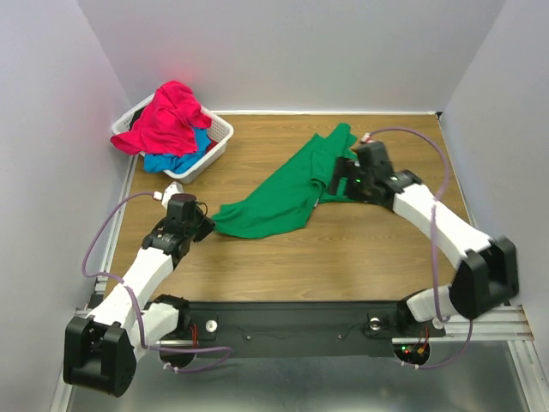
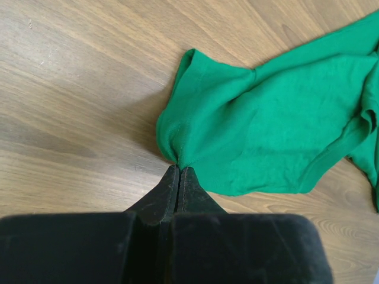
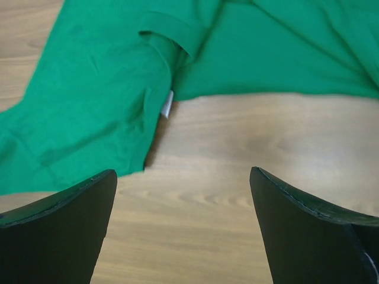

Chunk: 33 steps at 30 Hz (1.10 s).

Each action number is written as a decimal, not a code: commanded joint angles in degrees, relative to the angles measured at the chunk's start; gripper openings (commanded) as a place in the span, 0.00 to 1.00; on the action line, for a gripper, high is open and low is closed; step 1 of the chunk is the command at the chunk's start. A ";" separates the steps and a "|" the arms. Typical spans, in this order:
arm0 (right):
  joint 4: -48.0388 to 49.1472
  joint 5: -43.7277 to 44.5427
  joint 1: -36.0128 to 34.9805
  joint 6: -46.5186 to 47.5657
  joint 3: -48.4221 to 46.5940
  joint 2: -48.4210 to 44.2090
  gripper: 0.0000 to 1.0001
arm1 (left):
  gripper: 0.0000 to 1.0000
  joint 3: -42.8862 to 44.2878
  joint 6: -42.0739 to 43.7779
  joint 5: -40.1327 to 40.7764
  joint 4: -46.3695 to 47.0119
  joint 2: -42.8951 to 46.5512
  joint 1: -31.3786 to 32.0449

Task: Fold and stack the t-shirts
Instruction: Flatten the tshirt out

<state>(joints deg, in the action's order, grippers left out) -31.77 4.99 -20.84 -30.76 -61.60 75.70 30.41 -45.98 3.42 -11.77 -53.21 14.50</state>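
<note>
At the far left I see the white basket (image 1: 219, 137) holding the pinkish-red t-shirt (image 1: 167, 116), with the blue t-shirt (image 1: 176, 160) beneath it. My left pincer (image 2: 179, 171) is pinched tight on a corner of the green t-shirt (image 1: 287, 193), which lies rumpled across the middle of the worktop (image 1: 343, 249). My right pincer (image 3: 183, 171) hangs with jaws spread wide over bare wood, just beside the shirt's edge.

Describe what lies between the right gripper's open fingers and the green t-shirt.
Only bare wooden table, shown in the right wrist view; the right gripper hangs open short of the green t-shirt.
</note>
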 commanded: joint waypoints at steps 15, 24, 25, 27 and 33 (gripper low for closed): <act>3.73 17.32 -8.16 17.32 -35.25 43.47 0.80 | 0.00 0.70 0.27 2.38 -0.27 0.12 -0.18; 3.38 25.05 -8.25 15.12 -32.79 42.16 0.20 | 0.00 1.31 0.36 4.05 -1.94 1.09 -0.18; 3.03 26.54 -8.25 14.08 -32.53 41.64 0.00 | 0.00 1.49 0.36 4.22 -2.20 1.18 -0.18; 3.03 26.82 -8.16 13.01 -31.21 39.09 0.00 | 0.00 1.75 0.45 4.14 -2.38 1.36 -0.18; 2.94 29.02 -8.16 8.97 -25.95 25.15 0.00 | 0.00 5.79 1.67 3.87 -3.78 3.37 -0.18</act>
<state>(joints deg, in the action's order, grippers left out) -29.89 29.78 -28.60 -18.52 -88.90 112.79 31.68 -45.82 6.07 -15.09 -52.18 14.50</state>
